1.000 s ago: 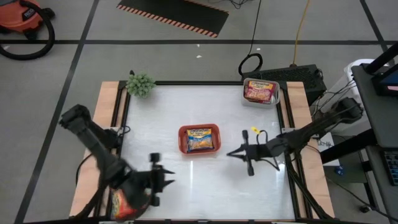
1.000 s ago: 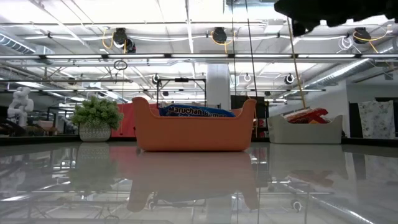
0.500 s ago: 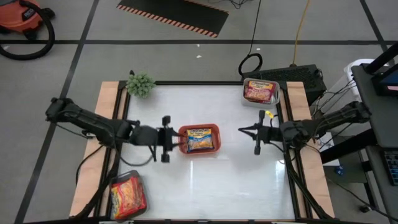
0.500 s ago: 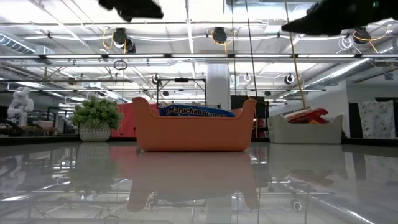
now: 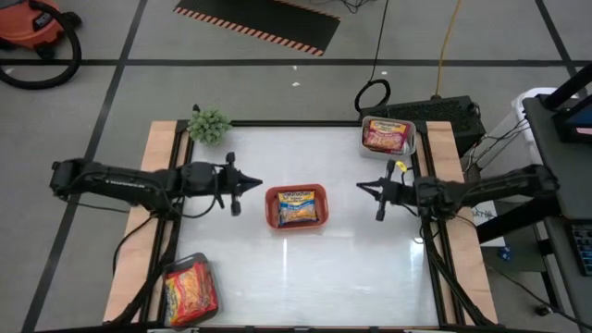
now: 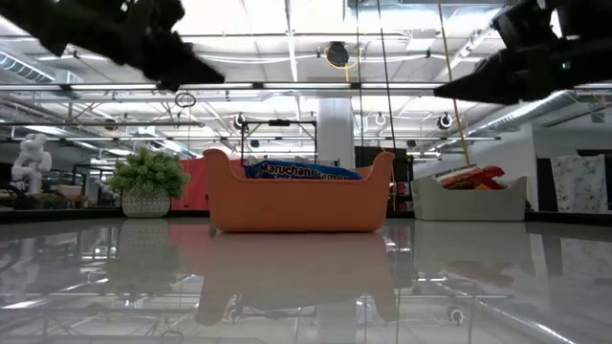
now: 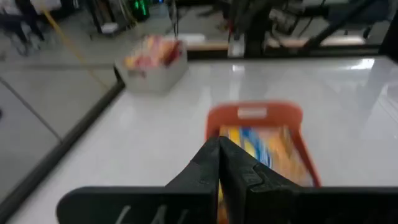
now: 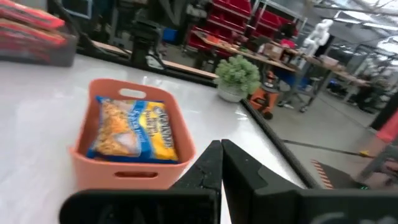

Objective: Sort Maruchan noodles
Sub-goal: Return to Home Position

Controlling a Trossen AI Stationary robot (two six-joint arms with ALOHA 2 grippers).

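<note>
The Maruchan noodles lie in three trays. A single blue-yellow packet lies in the orange tray (image 5: 272, 207) at mid-table, which also shows in the left wrist view (image 7: 254, 114) and the right wrist view (image 8: 118, 163). Red-pink packets (image 5: 386, 135) sit in the grey tray (image 5: 411, 144) at the far right corner. Orange-red packets (image 5: 189, 290) sit in a tray at the near left corner. My left gripper (image 5: 256, 185) hovers shut, left of the orange tray. My right gripper (image 5: 360, 189) hovers shut, right of it. Both are empty.
A small potted plant (image 5: 210, 124) stands at the far left corner. Wooden rails (image 5: 157, 166) run along the table's left and right sides. Bare white table surface lies around the orange tray, toward the near edge (image 5: 314, 287).
My left gripper has swung up from beside the near-left tray toward the far edge, passed close by the orange tray's left side, and now hovers a little farther back. My right gripper has drawn back toward the table's right and far edges. The trays have stayed put.
</note>
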